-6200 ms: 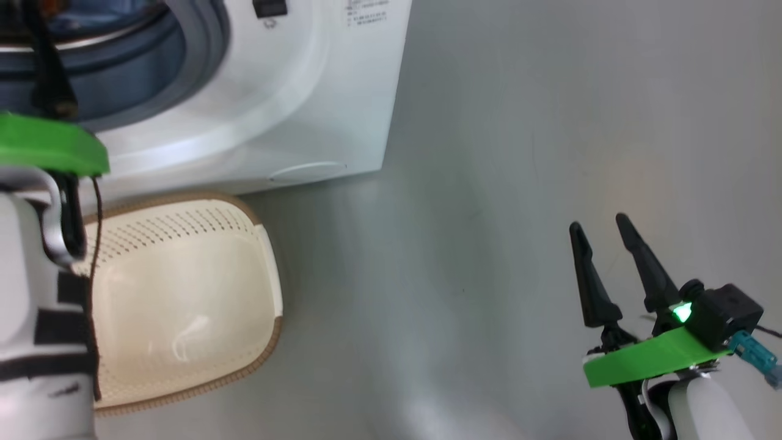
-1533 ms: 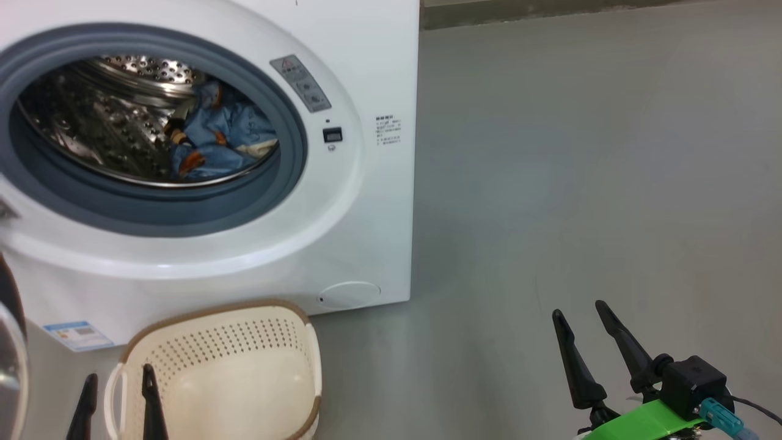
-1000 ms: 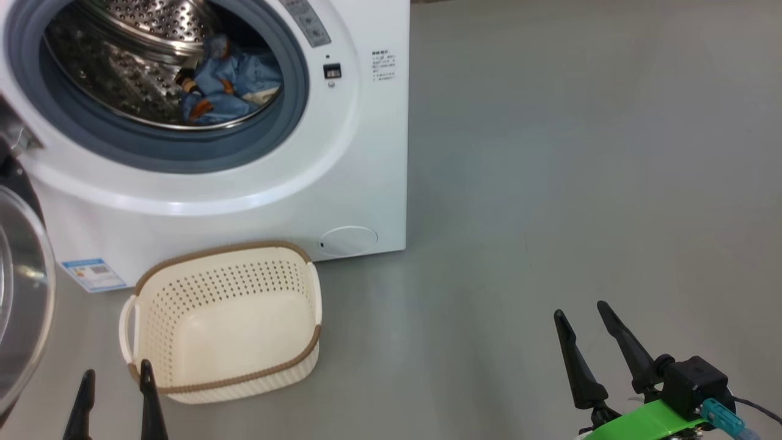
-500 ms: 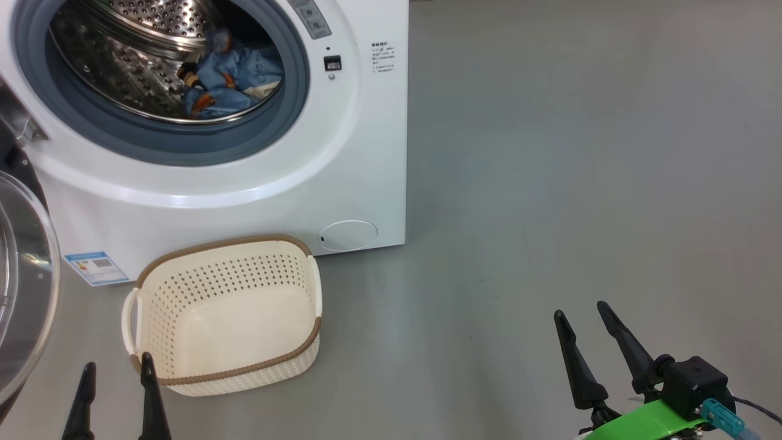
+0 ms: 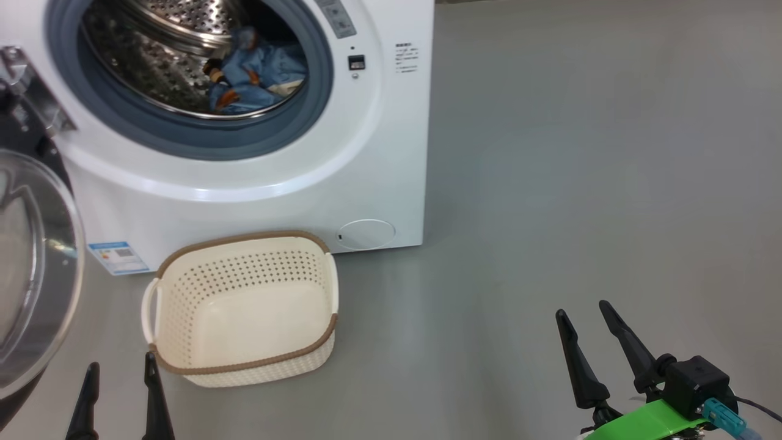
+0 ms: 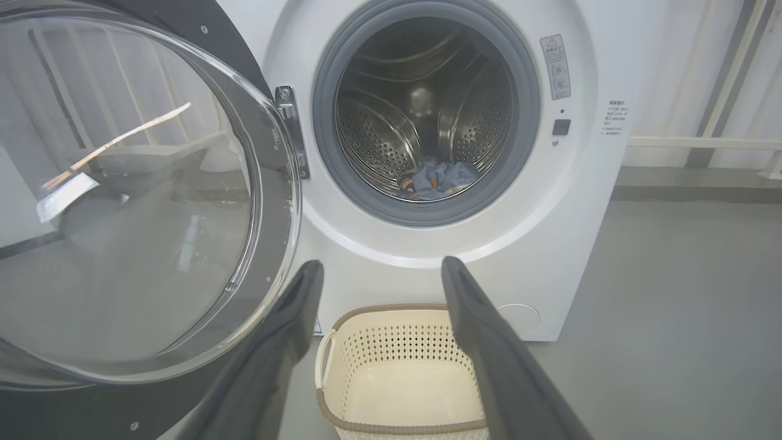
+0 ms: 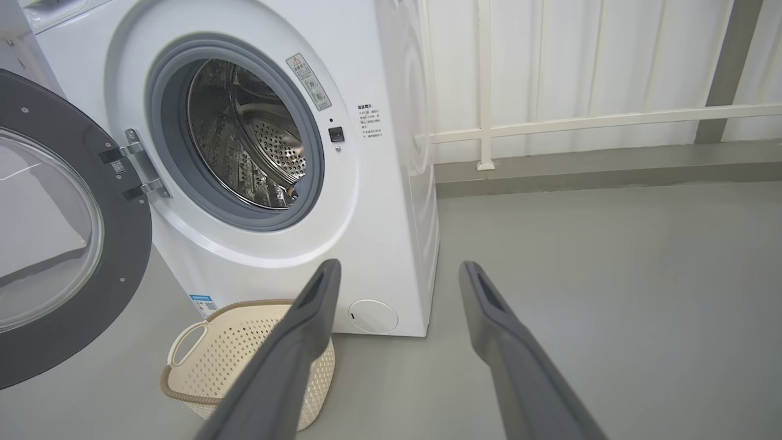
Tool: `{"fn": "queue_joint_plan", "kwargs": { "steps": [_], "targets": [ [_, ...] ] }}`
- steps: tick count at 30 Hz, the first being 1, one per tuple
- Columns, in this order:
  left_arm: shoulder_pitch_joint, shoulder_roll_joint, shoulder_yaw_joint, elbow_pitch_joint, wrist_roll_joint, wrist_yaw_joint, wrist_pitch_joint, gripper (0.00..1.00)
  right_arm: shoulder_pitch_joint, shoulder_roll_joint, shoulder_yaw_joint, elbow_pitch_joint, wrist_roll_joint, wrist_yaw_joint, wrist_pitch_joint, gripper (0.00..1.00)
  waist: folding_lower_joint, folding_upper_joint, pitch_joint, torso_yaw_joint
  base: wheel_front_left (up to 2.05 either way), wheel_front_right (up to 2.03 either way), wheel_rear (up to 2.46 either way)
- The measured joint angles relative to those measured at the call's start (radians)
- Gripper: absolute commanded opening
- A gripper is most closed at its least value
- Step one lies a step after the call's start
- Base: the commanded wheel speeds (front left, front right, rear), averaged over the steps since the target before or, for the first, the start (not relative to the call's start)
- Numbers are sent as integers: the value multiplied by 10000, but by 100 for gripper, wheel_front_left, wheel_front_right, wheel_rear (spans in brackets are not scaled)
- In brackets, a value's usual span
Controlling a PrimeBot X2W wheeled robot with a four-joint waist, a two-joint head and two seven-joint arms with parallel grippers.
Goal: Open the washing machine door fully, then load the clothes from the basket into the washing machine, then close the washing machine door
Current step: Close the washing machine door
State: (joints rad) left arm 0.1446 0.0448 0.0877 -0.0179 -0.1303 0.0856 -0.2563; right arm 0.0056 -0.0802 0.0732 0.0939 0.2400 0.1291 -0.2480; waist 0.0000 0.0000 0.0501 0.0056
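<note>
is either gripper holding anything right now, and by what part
Nothing is held: the left gripper and right gripper are open and empty; the clothes lie in the washing machine.

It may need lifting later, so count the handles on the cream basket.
2. One white handle is on the basket's left end, toward the open washing machine door; the other handle is on its right end. None looks hidden.

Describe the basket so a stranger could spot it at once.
Find the big white washing machine, its round door swung open. On the grey floor right in front of it, below the drum opening, sits the basket. Unlike the white machine and the glass door, it is a small cream tub with perforated sides, a brown rim and white handles.
</note>
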Motion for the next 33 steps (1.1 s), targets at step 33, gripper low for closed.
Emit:
{"fn": "queue_joint_plan", "kwargs": {
  "steps": [33],
  "targets": [
    [173, -2, -286, -2, -353, 426, 0, 100, 205, -127, 6, -207, -117, 0, 267, 100, 0, 0, 22, 3197, 0, 0, 0]
  ]
}}
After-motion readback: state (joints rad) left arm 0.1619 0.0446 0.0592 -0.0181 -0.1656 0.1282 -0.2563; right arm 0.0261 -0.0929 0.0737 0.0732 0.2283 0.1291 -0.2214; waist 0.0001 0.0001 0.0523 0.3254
